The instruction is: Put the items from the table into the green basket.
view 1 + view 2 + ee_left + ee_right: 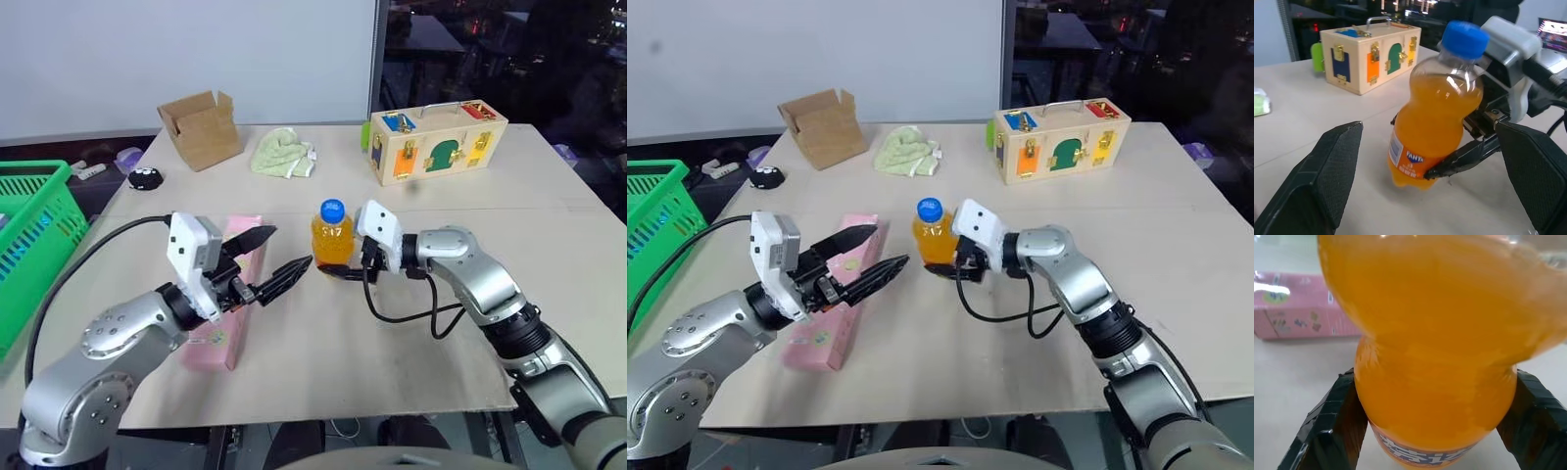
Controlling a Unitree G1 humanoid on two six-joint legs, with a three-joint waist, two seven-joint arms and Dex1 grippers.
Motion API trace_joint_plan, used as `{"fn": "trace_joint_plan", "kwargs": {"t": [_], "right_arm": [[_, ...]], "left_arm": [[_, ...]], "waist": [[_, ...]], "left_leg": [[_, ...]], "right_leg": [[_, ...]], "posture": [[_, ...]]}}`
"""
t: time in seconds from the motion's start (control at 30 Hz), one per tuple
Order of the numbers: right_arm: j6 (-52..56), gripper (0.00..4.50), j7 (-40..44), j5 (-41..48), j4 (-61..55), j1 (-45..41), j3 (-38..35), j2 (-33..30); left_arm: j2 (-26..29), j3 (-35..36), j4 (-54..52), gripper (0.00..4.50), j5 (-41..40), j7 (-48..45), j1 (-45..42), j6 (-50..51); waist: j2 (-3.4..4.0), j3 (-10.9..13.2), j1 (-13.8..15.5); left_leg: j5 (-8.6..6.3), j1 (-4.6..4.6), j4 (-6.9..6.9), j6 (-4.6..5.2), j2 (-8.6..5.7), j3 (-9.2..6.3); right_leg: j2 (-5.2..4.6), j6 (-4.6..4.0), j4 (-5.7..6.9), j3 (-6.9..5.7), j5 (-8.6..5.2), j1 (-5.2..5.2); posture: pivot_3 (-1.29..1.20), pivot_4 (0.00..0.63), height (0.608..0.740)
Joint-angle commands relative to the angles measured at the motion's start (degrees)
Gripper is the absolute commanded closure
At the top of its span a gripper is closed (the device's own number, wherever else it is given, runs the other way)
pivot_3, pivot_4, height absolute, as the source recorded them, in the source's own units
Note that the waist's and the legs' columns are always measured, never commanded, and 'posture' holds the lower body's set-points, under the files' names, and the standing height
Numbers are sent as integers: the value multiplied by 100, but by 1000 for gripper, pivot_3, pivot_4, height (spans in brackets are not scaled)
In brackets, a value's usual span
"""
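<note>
Between the claws: bottle held, handover likely

Between the fingers of the right gripper sits the orange soda bottle, clamped low on its body, held well above the table. Left gripper spread wide, empty, pointing at the bottle from close by. Pink carton lies under the left gripper; green basket well off beyond it. Bottle looks full, so fairly heavy, smooth, slippery plastic; best taken at the waist.
</note>
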Motion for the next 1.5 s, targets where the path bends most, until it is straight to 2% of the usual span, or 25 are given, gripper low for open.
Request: {"fn": "trace_joint_plan", "kwargs": {"t": [0.03, 0.43, 0.5, 0.67, 0.8, 0.87, 0.93, 1.0, 1.03, 1.07, 1.33, 1.37, 1.47, 1.5], "right_arm": [[-143, 1379, 96, 65, -315, -220, -50, 60], [-276, 1379, 362, 29, -261, -453, 43, 136], [-298, 1379, 414, 20, -264, -480, 69, 127], [-373, 1379, 547, -52, -244, -551, 150, 102], [-424, 1379, 626, -131, -242, -595, 194, 68], [-411, 1379, 641, -133, -245, -589, 187, 64], [-418, 1379, 645, -141, -232, -593, 182, 69], [-432, 1379, 644, -149, -220, -600, 178, 74], [-438, 1379, 648, -152, -212, -604, 177, 78], [-447, 1379, 654, -156, -204, -607, 176, 82], [-469, 1379, 702, -163, -158, -612, 156, 127], [-465, 1379, 699, -162, -158, -610, 152, 130], [-449, 1379, 685, -152, -159, -599, 136, 133], [-434, 1379, 675, -145, -154, -592, 128, 138]], "left_arm": [[40, -74, 69, 0, 175, -137, -243, -105], [-125, -691, 418, 0, 903, -474, -645, -233], [-208, -773, 475, 556, 1007, -496, -707, -264], [-370, -984, 594, 556, 1249, -610, -739, -360], [-468, -1036, 728, 1693, 1384, -692, -823, -447], [-520, -1031, 743, 1785, 1405, -743, -826, -504], [-556, -1002, 768, 1785, 1415, -775, -819, -545], [-567, -1036, 811, 762, 1545, -806, -832, -642], [-585, -1072, 840, 526, 1613, -805, -861, -678], [-596, -1110, 866, 85, 1697, -804, -887, -719], [-734, -1199, 959, 85, 1885, -849, -926, -813], [-757, -1189, 961, 603, 1846, -862, -915, -797], [-822, -1147, 934, 1609, 1805, -868, -899, -801], [-830, -1121, 912, 1669, 1787, -875, -881, -802]], "waist": [[0, 0, -12], [0, 0, -131], [-1, 0, -132], [0, 0, -137], [-1, 0, -137], [-1, 0, -142], [-1, 0, -145], [-1, 0, -146], [-1, 0, -146], [-1, 0, -145], [-1, -1, -146], [-1, -1, -146], [-1, -1, -146], [-1, -1, -146]], "left_leg": [[0, 0, 0, 0, 1, 0], [0, 1, 0, 0, 1, -1], [0, -1, 1, 0, 1, -2], [0, -1, 0, 0, 1, -2], [0, -1, 1, 0, 1, -2], [0, -1, 2, 0, 1, -1], [0, -1, 2, 0, 1, -1], [0, -1, 1, 0, 1, -3], [0, -1, 1, 0, 1, -3], [0, -1, 1, 0, 2, -3], [0, -1, 2, 0, 1, -2], [0, -1, 2, 0, 1, -3], [0, -2, 2, 0, 2, -4], [0, -2, 2, 0, 2, -3]], "right_leg": [[1, 0, 0, 0, 0, 0], [2, 1, 0, 0, 0, 1], [2, 1, 0, 0, 0, 0], [2, 1, 0, 0, 0, 0], [2, 1, 0, -1, 0, 0], [1, 1, 0, 0, 0, 0], [1, 1, 0, 0, 1, 0], [2, 1, 0, 0, 1, 0], [2, 1, 0, 0, 0, 0], [2, 1, 0, -1, 1, 0], [2, 1, 0, 0, 1, 1], [2, 1, 0, 0, 1, 1], [3, 1, 0, -1, 1, 0], [2, 1, 0, -1, 1, 0]], "posture": [[80, 0, 740], [69, 0, 740], [62, 0, 740], [51, 0, 740], [46, 0, 740], [46, 0, 740], [43, 0, 740], [43, 0, 740], [43, 0, 740], [43, 0, 740], [43, 0, 740], [43, 0, 740], [43, 0, 740], [46, 0, 740]]}}
